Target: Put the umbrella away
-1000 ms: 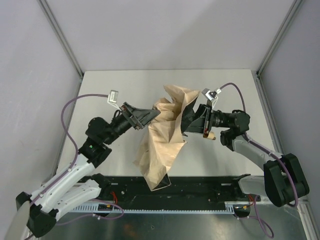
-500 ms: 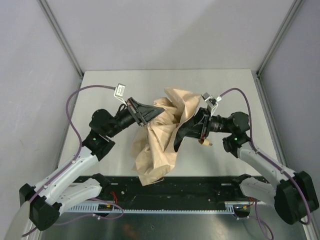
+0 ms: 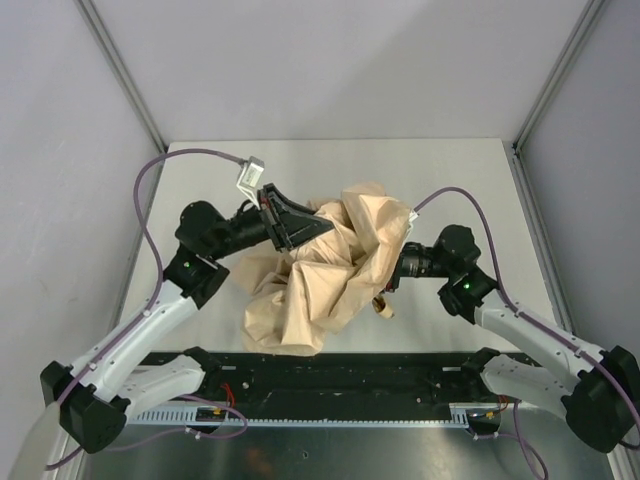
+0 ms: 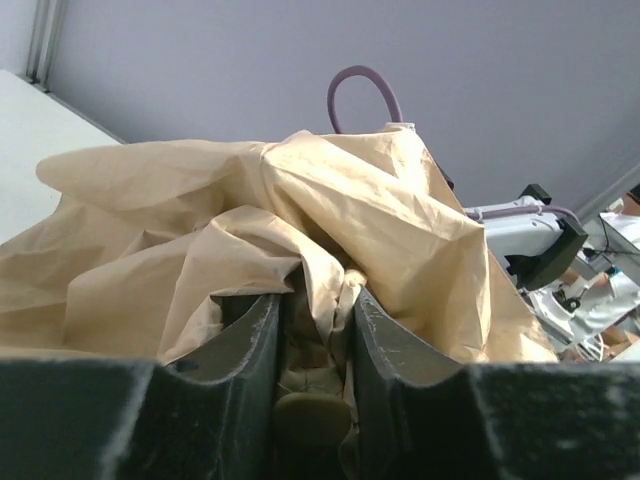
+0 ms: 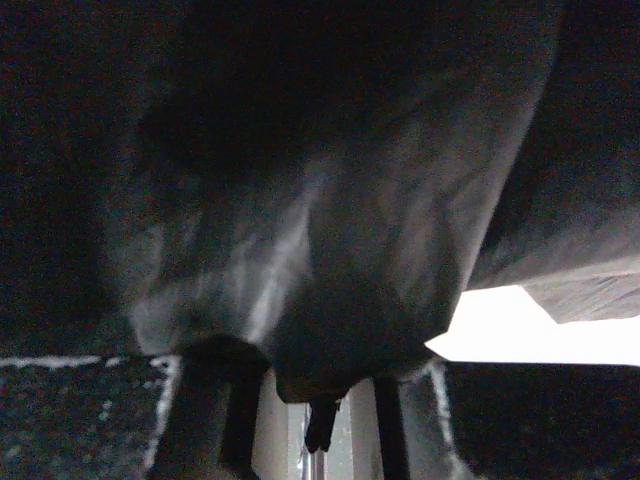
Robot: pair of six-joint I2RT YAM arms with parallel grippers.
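- The umbrella (image 3: 320,280): crumpled beige fabric held up above the middle of the table (image 3: 200,170), between the two arms. Its pale handle (image 3: 384,309) shows at the fabric's lower right edge.
- Left gripper (image 4: 318,330): fingers pinch a fold of the fabric.
- Right gripper (image 5: 315,400): draped in shadowed fabric, with its fingers close together, apparently clamping a dark bunch of it.

umbrella (image 3: 320,275) fabric fills the space above the middle of the table (image 3: 450,170) between both arms, draped over right gripper (image 5: 310,400) and blocking most of its camera view. left gripper (image 4: 315,335) tips buried in the folds. far strip and both far corners open. near edge blocked by black rail (image 3: 400,375).
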